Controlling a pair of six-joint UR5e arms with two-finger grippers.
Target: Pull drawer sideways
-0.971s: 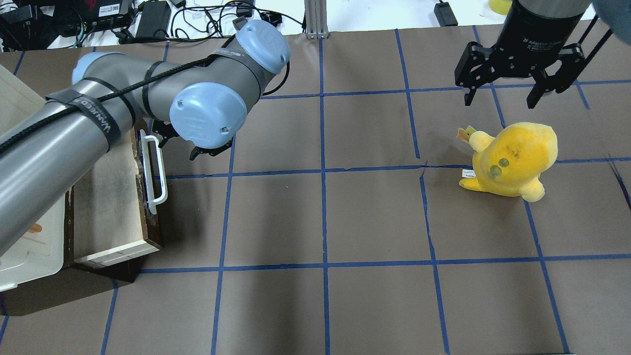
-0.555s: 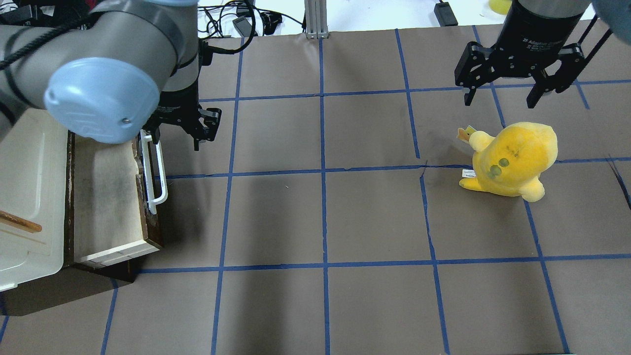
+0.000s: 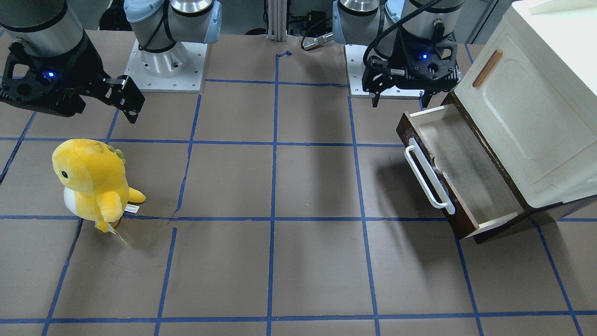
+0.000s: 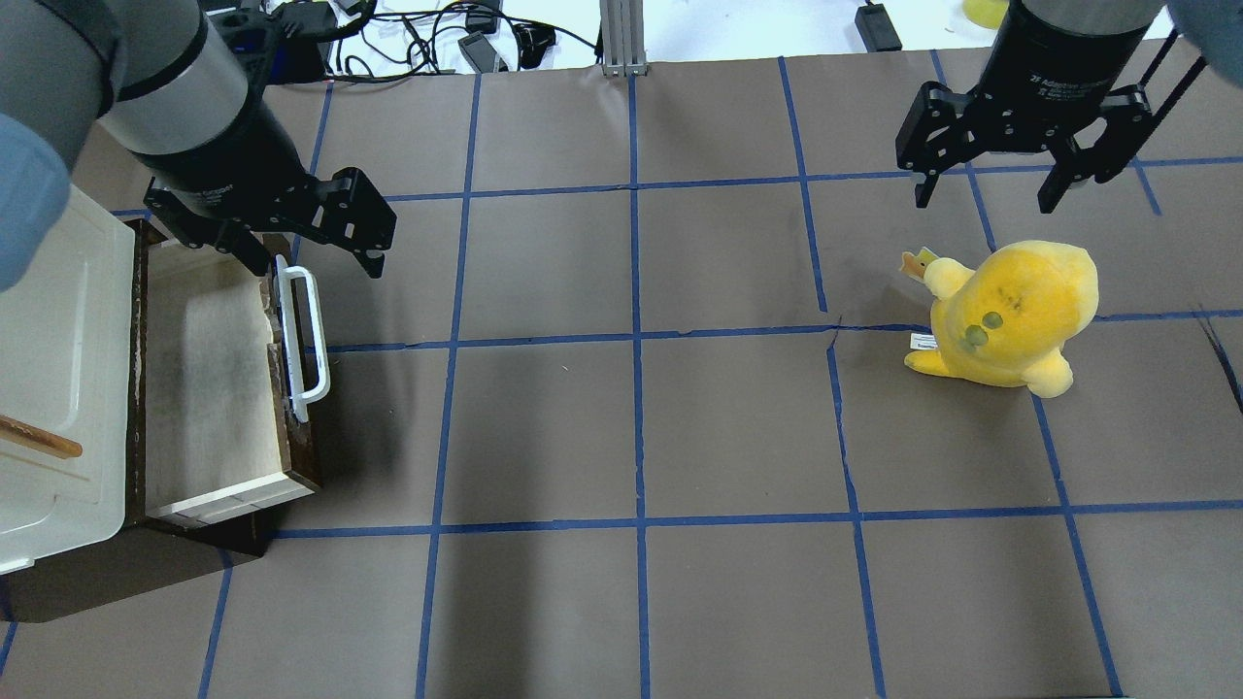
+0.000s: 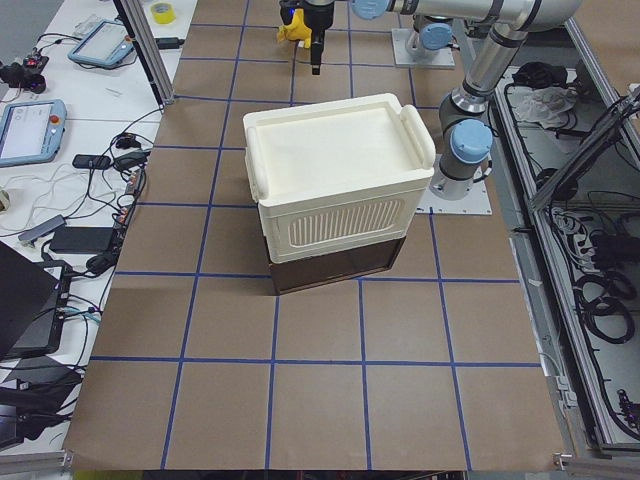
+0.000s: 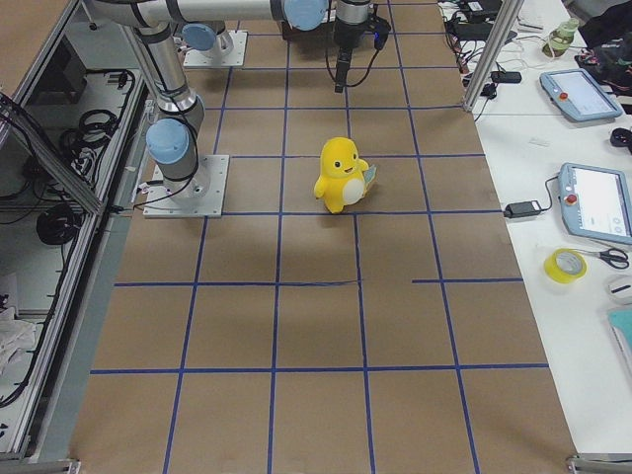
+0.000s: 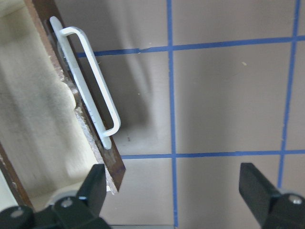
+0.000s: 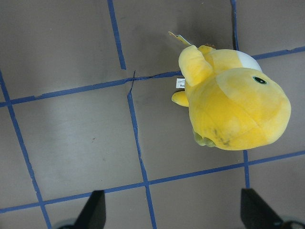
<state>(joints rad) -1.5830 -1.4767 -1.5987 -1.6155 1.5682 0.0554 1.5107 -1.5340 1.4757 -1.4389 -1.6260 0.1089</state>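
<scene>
The drawer stands pulled out of the cabinet's base, with a dark brown front, a pale interior and a long white bar handle. It also shows in the front-facing view and the left wrist view. My left gripper is open and empty, hovering above the far end of the handle and touching nothing. It also shows from the front. My right gripper is open and empty, above and behind a yellow plush toy.
The cream cabinet with a small wooden door handle sits over the drawer at the table's left end. The plush stands on the right side. Brown paper with blue tape lines covers the table.
My left arm has swung back out of the middle, and its gripper has turned and shifted left to above the handle's far end. The drawer, plush and right gripper have not moved.
</scene>
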